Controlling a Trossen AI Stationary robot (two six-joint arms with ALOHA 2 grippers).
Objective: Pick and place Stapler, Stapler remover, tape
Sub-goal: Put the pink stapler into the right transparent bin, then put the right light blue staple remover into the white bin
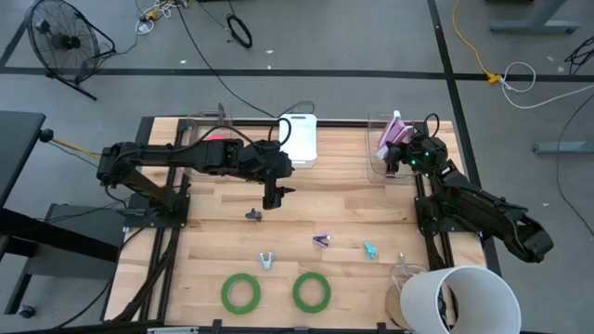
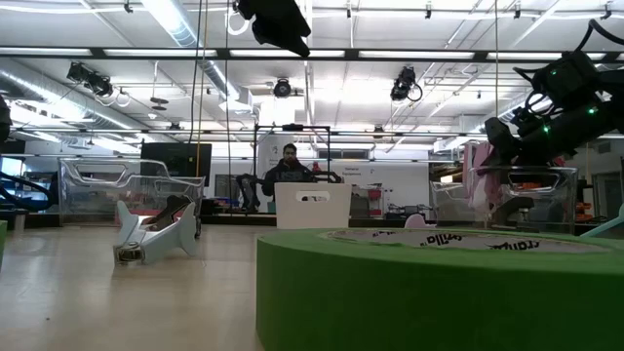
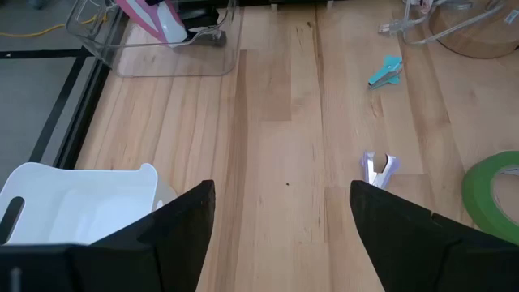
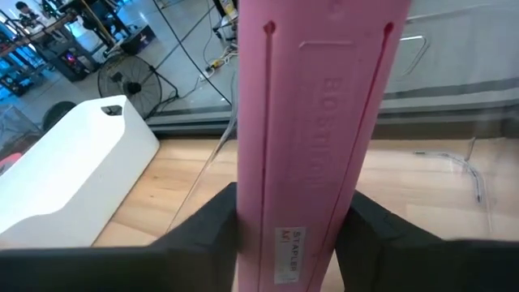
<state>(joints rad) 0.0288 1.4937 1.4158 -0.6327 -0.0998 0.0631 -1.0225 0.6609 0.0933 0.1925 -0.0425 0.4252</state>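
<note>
My right gripper point(image 4: 296, 243) is opening around a pink stapler point(image 4: 312, 113) at the clear bin point(image 1: 379, 160) at the table's far right; the stapler also shows in the high view point(image 1: 393, 133). My left gripper point(image 3: 280, 235) is open and empty above the table's middle point(image 1: 273, 197). Two green tape rolls point(image 1: 240, 293) point(image 1: 311, 290) lie flat near the front edge. Small staple removers lie on the wood: dark point(image 1: 253, 215), white point(image 1: 266, 261), purple point(image 1: 321, 241), teal point(image 1: 370, 250). The red-pink roll does not show plainly. My right gripper has the pink stapler's two long sides point(image 4: 243, 219) between its two fingers point(image 4: 207, 239), near one end. The stapler runs along the fingers and sticks out past them. It slants over the clear bin; whether its far end rests in the bin, I cannot tell.
A white bin point(image 1: 299, 139) stands at the far middle, another clear bin point(image 1: 206, 130) with something red in it at the far left. A white bucket point(image 1: 461, 299) and a clear container point(image 1: 406, 278) stand at the front right. Bare wood lies between the arms.
</note>
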